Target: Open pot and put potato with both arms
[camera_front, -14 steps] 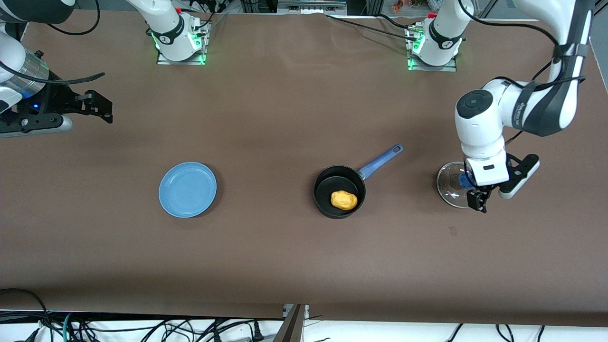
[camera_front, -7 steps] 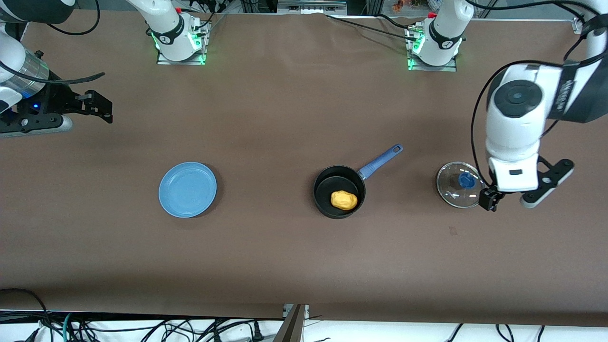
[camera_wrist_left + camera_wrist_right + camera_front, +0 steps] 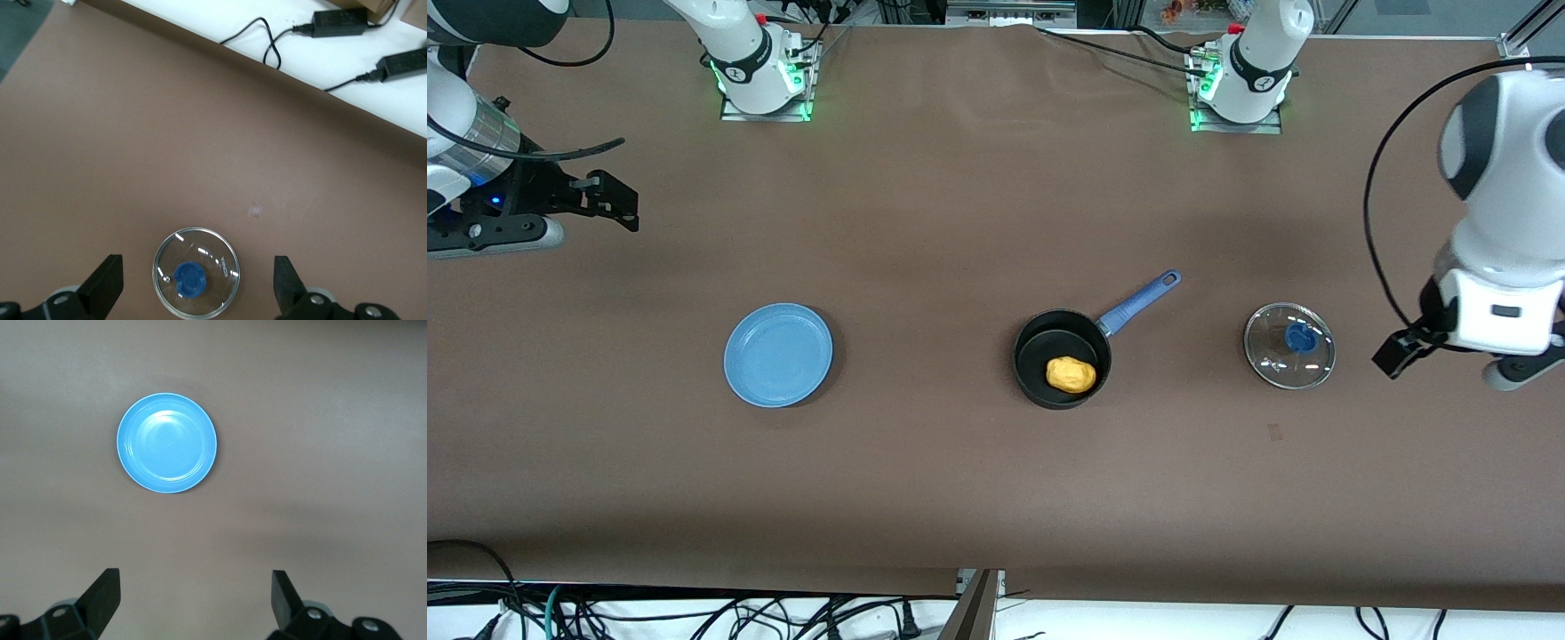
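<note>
The black pot (image 3: 1040, 342) with its long blue handle (image 3: 1140, 302) stands uncovered mid-table. The yellow-orange potato (image 3: 1071, 374) lies inside it. Its glass lid (image 3: 1289, 346) with a blue knob rests flat on the table, toward the left arm's end. My left gripper (image 3: 1398, 356) hangs open and empty above the table just past the lid. In the left wrist view the lid (image 3: 196, 280) lies well below, between the spread fingers of the left gripper (image 3: 197, 268). My right gripper (image 3: 624, 206) waits open and empty at the right arm's end of the table.
A flat light-blue plate (image 3: 778, 355) sits empty on the table toward the right arm's end, also in the right wrist view as the plate (image 3: 167, 443) ahead of the open right gripper (image 3: 195, 579). Cables and power bricks (image 3: 340, 23) lie past the table edge.
My left arm has risen and swung off the lid toward its own end of the table, leaving the lid uncovered on the table. The right arm has not moved.
</note>
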### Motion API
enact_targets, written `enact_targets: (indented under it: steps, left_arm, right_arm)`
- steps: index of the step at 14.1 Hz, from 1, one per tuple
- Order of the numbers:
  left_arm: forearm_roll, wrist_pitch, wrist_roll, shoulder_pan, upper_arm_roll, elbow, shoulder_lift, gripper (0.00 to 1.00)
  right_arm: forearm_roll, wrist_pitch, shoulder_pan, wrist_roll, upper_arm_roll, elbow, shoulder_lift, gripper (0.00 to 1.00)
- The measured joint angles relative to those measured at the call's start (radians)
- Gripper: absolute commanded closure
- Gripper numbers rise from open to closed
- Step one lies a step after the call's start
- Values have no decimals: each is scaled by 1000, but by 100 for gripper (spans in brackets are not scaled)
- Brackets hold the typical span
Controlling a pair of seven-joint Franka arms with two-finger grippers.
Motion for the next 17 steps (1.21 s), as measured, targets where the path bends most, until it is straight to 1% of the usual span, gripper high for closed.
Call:
enact_targets:
  steps: [4, 6, 9, 11, 17]
  left_arm:
    - [-154, -49, 250, 77, 1, 27, -10, 0]
    - [-197, -71, 378, 109, 2, 29, -19, 0]
    - [-228, -103, 518, 147, 2, 31, -41, 0]
    - [-231, -121, 554, 160, 2, 32, -59, 0]
    - [-230, -171, 573, 161, -10, 39, -125, 0]
  right_arm:
    - [0, 0, 0, 0, 0, 3, 0, 0]
    - [0, 0, 0, 0, 0, 3, 0, 0]
    - [0, 0, 0, 0, 0, 3, 0, 0]
    - [0, 0, 0, 0, 0, 3, 0, 0]
    - [0, 0, 0, 0, 0, 3, 0, 0]
